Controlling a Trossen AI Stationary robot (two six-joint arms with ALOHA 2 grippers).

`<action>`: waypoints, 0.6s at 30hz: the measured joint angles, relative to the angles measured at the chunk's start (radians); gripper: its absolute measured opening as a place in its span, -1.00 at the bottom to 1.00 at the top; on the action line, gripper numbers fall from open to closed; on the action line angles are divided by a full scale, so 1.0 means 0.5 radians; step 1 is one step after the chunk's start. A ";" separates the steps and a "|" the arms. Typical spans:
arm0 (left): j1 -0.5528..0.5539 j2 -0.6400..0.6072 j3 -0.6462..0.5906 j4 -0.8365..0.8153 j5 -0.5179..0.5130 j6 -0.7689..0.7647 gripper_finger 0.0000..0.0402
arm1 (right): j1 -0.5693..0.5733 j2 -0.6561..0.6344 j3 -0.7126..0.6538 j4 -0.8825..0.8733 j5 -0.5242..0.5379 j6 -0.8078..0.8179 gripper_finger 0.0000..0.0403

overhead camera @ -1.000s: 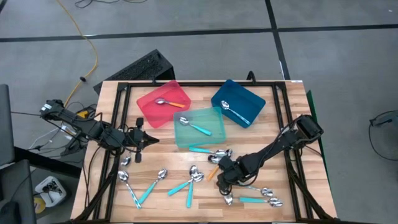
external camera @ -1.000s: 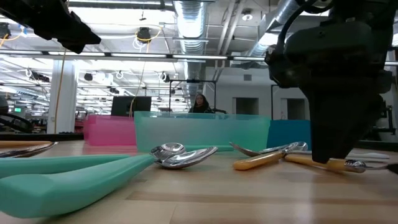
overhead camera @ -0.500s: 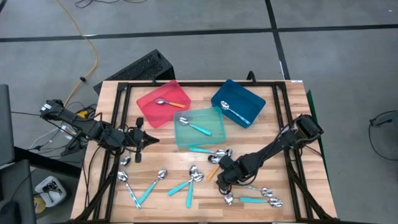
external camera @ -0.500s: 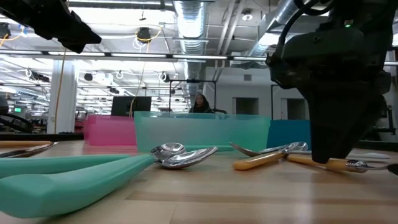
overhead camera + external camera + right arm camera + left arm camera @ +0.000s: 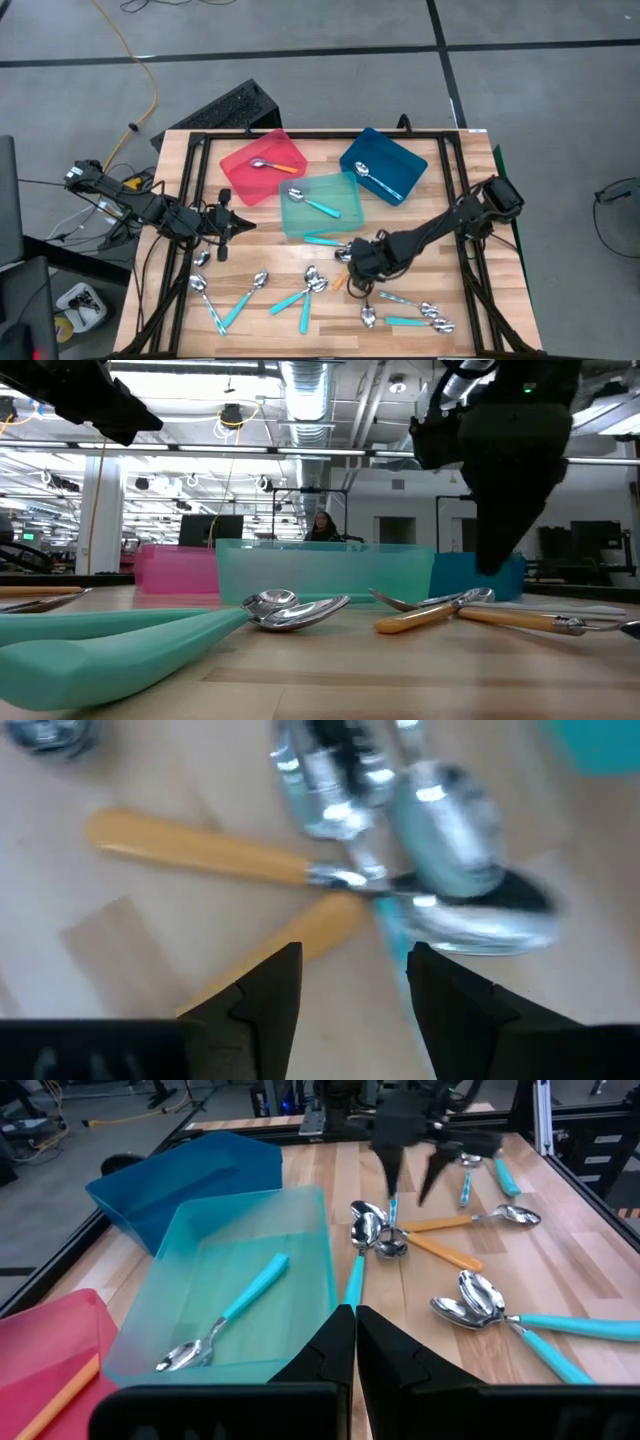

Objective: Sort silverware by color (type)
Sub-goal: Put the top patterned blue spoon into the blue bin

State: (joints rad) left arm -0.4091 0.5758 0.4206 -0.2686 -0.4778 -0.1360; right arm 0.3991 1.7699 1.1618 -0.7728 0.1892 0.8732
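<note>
Closest in, the right gripper (image 5: 345, 982) hangs just above the desk (image 5: 480, 300) with its fingers (image 5: 260, 985) apart and holding nothing. Two orange-handled spoons (image 5: 215, 850) lie right beyond the tips, the handle end of one meeting the neck of the other in a little pile of bowls. Best guess, the nearer orange handle runs slantwise across the gap, so the wrist needs a twist to straddle it. Right arm is clearly nearer. The left gripper (image 5: 350, 1345) waits shut by the desk's left side. Wrist view shows the meeting point; the high view only shows the cluster (image 5: 348, 255) just short of the teal tray (image 5: 345, 182), with more teal spoons (image 5: 290, 298) scattered.
</note>
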 joint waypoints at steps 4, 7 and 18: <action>0.000 0.000 0.000 -0.024 0.000 0.000 -1.00 | 0.019 0.012 -0.030 -0.138 0.057 -0.226 0.01; 0.000 0.001 -0.001 -0.023 0.000 0.001 -1.00 | 0.043 0.008 -0.069 -0.110 0.106 -0.390 0.01; 0.000 0.000 0.000 -0.022 -0.001 0.018 -1.00 | 0.002 0.006 -0.292 0.032 0.072 -0.513 0.01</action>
State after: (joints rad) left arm -0.4091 0.5761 0.4206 -0.2794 -0.4782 -0.1268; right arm 0.3999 1.7729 1.0159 -0.7567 0.2251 0.6167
